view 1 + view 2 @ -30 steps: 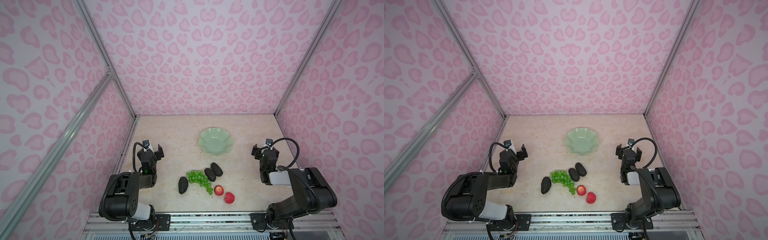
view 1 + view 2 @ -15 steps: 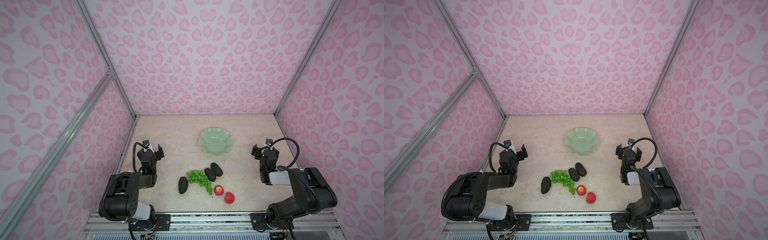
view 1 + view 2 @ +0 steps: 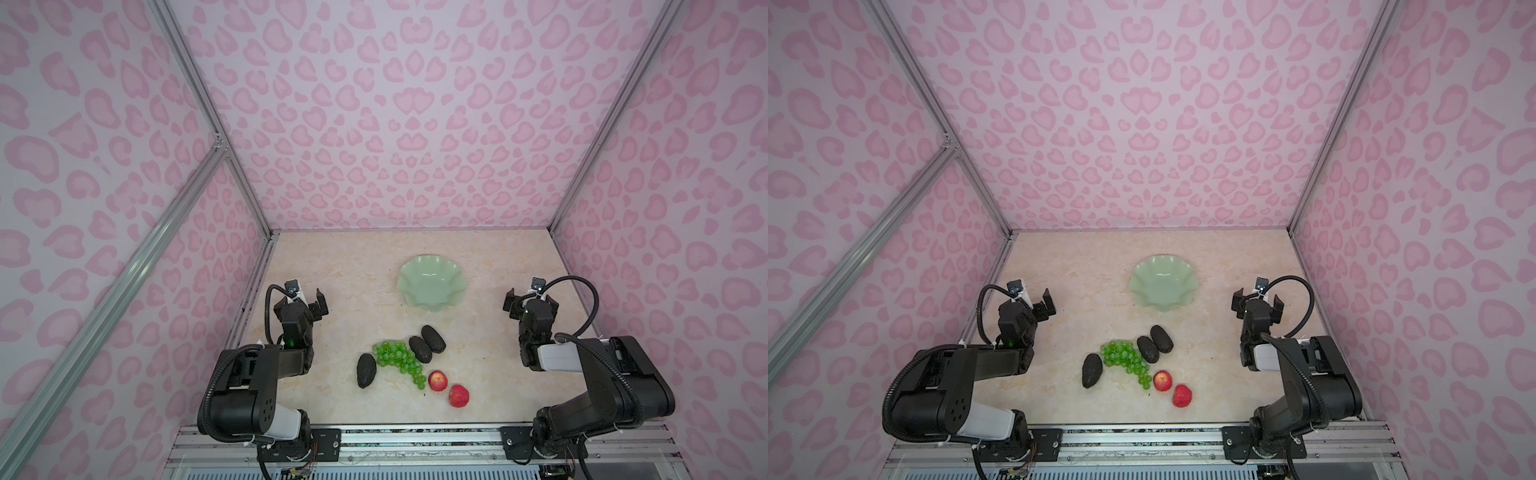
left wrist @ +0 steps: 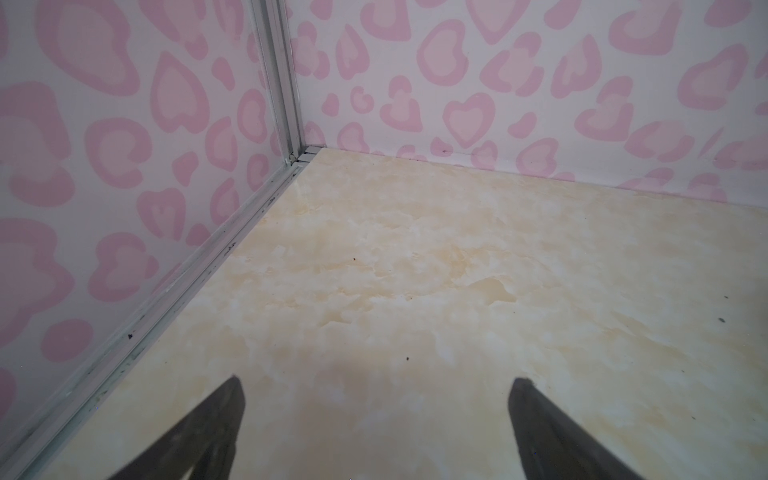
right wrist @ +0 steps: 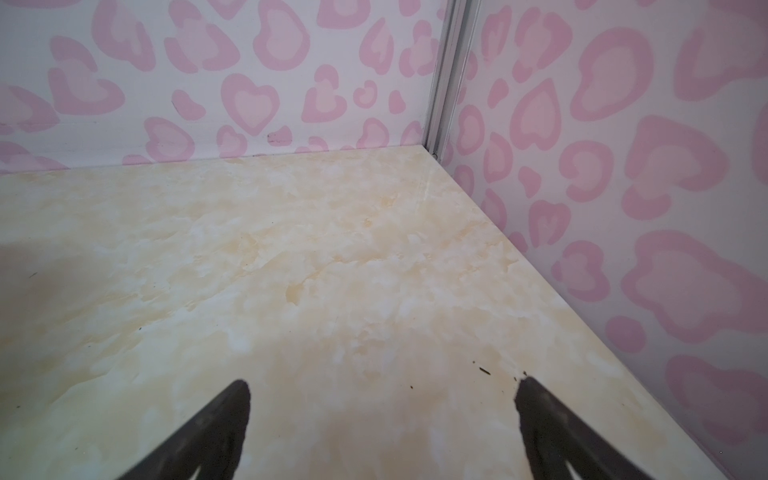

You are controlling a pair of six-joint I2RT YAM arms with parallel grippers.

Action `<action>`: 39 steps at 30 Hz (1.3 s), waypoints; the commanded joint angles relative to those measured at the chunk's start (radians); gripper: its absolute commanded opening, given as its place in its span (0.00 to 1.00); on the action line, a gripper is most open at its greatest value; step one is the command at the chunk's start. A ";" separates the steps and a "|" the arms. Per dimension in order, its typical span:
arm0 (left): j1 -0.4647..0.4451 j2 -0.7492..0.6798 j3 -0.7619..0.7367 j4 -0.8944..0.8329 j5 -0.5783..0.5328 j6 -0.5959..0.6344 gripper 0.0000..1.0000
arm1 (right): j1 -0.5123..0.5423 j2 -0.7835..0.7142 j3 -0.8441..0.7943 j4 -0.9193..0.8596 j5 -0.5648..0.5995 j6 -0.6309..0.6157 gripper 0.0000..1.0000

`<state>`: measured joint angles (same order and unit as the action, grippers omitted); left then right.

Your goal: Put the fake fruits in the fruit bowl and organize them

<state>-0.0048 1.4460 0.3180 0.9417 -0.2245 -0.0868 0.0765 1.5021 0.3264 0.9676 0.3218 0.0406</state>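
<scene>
I read left hand [image 4: 378,384] and right hand [image 5: 384,382] spread wide, empty; grapes [image 3: 395,358] near front edge of counter [image 3: 353,266], apparently clear of fruit bowl [image 3: 430,282].

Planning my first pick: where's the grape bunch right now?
In both top views the grape bunch lies front-middle on the table, in front of the bowl, between a lone avocado at left and two avocados at right.
</scene>
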 commanded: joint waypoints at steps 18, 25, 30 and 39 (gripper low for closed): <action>-0.166 -0.739 0.143 -1.050 0.156 -0.424 0.82 | 0.474 -0.467 0.321 -1.200 -0.321 0.392 0.84; -0.304 -0.813 0.082 -1.208 0.121 -0.481 0.79 | 0.709 -0.328 0.298 -1.157 -0.311 0.505 0.79; -0.346 -0.878 0.047 -1.271 0.122 -0.516 0.79 | 0.722 -0.229 0.304 -1.087 -0.327 0.524 0.75; -0.380 -0.964 0.009 -1.348 0.133 -0.545 0.79 | 0.723 -0.027 0.363 -1.033 -0.348 0.532 0.68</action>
<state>-0.3790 0.4950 0.3359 -0.3702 -0.0944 -0.6090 0.7975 1.4372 0.6834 -0.1009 -0.0200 0.5591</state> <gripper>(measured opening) 0.788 0.691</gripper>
